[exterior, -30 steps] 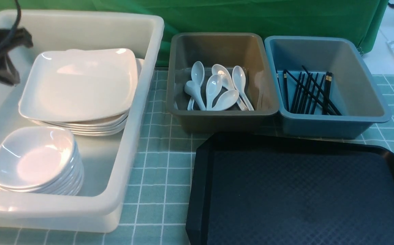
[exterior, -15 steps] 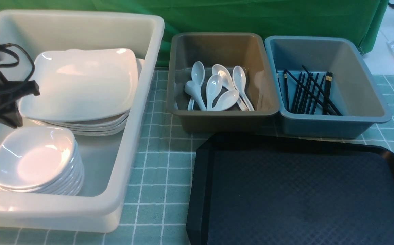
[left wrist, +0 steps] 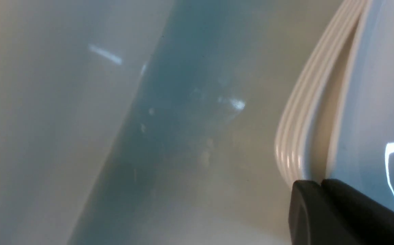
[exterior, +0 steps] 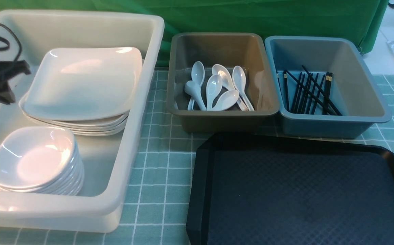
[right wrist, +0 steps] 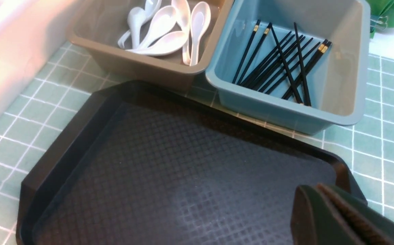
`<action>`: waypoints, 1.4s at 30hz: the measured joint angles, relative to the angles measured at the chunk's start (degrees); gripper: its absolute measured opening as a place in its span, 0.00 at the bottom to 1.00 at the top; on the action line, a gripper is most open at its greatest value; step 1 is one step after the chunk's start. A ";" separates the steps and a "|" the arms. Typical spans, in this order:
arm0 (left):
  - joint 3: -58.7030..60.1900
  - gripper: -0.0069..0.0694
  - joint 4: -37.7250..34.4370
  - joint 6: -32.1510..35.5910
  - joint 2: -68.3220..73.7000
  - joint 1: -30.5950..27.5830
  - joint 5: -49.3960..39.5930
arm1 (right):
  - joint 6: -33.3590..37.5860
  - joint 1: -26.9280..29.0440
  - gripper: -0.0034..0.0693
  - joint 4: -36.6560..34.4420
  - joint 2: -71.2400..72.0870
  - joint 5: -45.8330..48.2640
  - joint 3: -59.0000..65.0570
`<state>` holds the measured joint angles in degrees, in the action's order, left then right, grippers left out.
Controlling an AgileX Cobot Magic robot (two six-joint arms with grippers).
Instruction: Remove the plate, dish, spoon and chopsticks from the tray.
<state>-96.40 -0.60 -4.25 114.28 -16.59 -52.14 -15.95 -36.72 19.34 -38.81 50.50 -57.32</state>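
The black tray [exterior: 298, 194] lies bare at the front right, with nothing on its floor. A stack of white plates [exterior: 81, 85] and a stack of small white dishes [exterior: 33, 160] sit in the big white tub [exterior: 139, 112]. My left gripper [exterior: 3, 83] is shut and empty at the tub's left side, just off the plates. In the left wrist view its tips [left wrist: 321, 185] sit by the stacked plate rims [left wrist: 298, 136]. Several spoons [exterior: 217, 88] lie in the grey-brown tub, several chopsticks [exterior: 309, 90] in the blue tub. My right gripper [right wrist: 317, 189] is shut and empty over the tray [right wrist: 183, 163].
The grey-brown tub [exterior: 222, 115] and the blue tub [exterior: 329, 120] stand side by side behind the tray. A green checked cloth [exterior: 159, 163] covers the table. A green backdrop hangs behind the tubs.
My left gripper dropped to the top plate's left edge, then drew back up and left. The top plate has shifted to the right on its stack.
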 joint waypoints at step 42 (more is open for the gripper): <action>-4.81 0.10 -7.82 10.72 -1.94 4.73 -6.08 | -0.23 0.00 0.07 -0.06 0.00 -2.14 0.00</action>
<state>-101.21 -8.42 6.47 112.35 -11.86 -58.22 -16.18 -36.72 19.28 -38.81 48.37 -57.32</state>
